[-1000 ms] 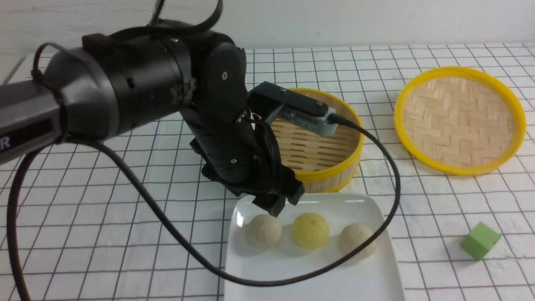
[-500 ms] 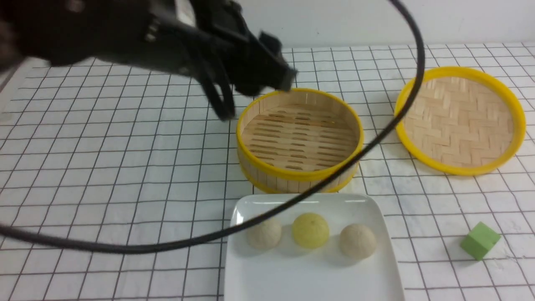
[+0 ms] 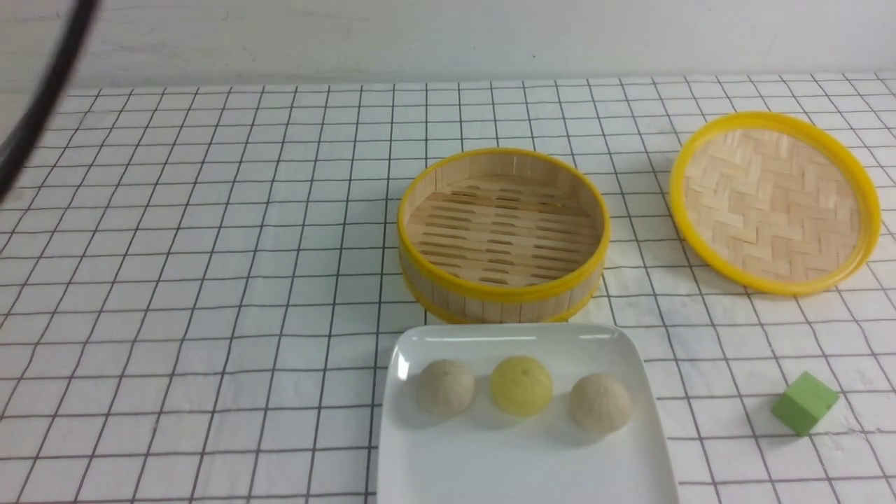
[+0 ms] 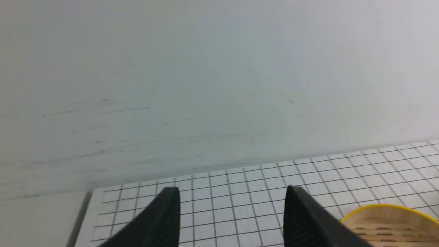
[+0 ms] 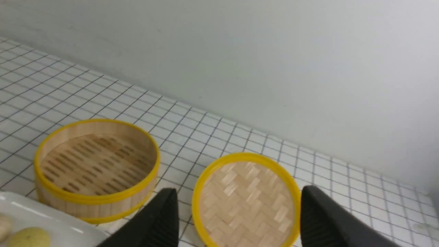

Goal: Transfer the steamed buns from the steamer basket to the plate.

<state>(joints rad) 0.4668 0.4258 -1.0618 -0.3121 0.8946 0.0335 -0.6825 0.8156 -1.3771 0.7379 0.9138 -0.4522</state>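
Three steamed buns lie in a row on the white plate (image 3: 525,476) at the front: an off-white one (image 3: 445,386), a pale yellow one (image 3: 521,385) and an off-white one (image 3: 599,402). The steamer basket (image 3: 501,234) stands just behind the plate with nothing inside; it also shows in the right wrist view (image 5: 96,168). Neither gripper shows in the front view. My left gripper (image 4: 230,193) is open and holds nothing, raised above the table facing the back wall, with the basket rim (image 4: 387,208) beside one finger. My right gripper (image 5: 238,195) is open and holds nothing, raised in front of the bamboo lid.
The shallow bamboo lid (image 3: 773,201) lies at the back right and also shows in the right wrist view (image 5: 247,202). A green cube (image 3: 803,402) sits at the front right. A black cable (image 3: 35,105) crosses the upper left corner. A white wall bounds the far table edge.
My left arm has lifted away from the plate, swung up and left, and left the front view; only its cable remains visible. The buns, basket and plate have not moved.
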